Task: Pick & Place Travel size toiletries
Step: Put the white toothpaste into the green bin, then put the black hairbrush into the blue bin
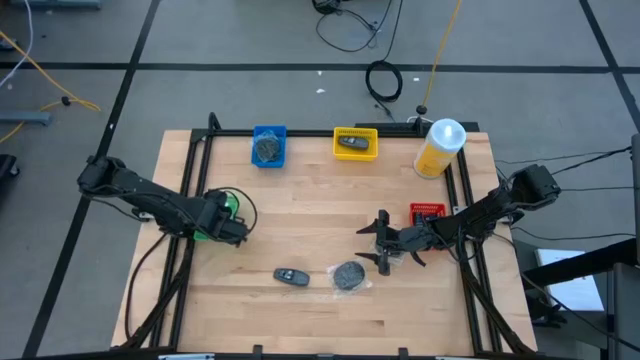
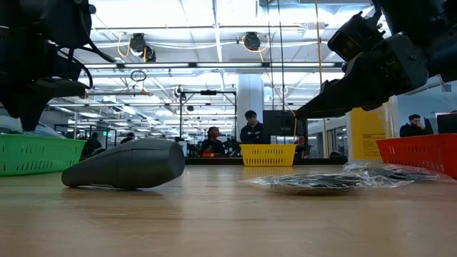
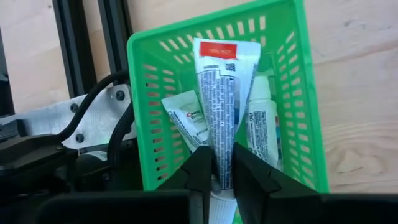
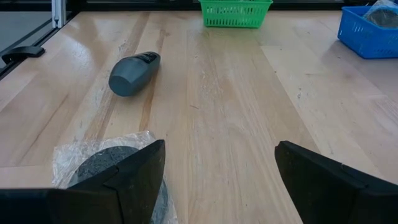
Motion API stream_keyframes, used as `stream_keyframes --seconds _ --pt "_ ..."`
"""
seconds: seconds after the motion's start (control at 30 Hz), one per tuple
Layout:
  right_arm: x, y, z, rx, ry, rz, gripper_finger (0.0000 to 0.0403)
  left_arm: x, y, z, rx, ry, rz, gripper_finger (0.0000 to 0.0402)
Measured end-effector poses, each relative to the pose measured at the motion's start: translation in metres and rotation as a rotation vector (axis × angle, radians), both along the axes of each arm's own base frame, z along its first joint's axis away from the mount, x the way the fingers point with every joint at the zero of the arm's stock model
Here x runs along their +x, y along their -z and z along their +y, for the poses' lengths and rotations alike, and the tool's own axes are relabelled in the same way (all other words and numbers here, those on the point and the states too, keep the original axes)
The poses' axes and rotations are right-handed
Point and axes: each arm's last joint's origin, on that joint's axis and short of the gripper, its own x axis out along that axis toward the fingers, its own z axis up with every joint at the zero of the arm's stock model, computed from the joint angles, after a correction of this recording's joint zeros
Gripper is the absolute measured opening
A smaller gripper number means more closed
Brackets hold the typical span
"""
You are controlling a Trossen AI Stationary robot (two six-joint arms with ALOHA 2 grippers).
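My left gripper hangs over the green basket at the table's left side, shut on a slim silver-white tube with a red label. Two more tubes lie in the basket. My right gripper stands open well above the table at the right. A grey disc in clear wrap lies flat on the wood beside one of its fingers, untouched. A dark oblong bottle lies on its side farther toward the left. My left gripper pinches the tube between its two fingers near its white cap end. It comes from above, pointing steeply down into the basket. The tube's flat red-labelled end reaches away over the other tubes; whether it rests on them I cannot tell.
Along the far edge stand a blue tray holding a wrapped disc, a yellow tray holding a dark item, and a tall yellow bottle. A red tray sits by my right arm. Bare wood lies in the table's middle.
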Motion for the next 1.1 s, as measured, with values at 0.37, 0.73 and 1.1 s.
stream_keyframes --seconds 0.37,0.73,1.1 --pt "0.0 -0.001 0.001 0.004 -0.01 -0.005 0.0293 -0.001 -0.008 0.0 -0.032 0.071 0.001 0.0173" --pt "0.0 -0.009 0.027 -0.084 -0.242 -0.03 0.0293 0.054 -0.043 -0.033 0.223 0.582 -0.542 0.0202" --pt "-0.009 -0.037 0.044 0.006 0.04 0.431 0.0293 0.139 -0.034 -0.079 0.506 1.166 -0.807 0.0203"
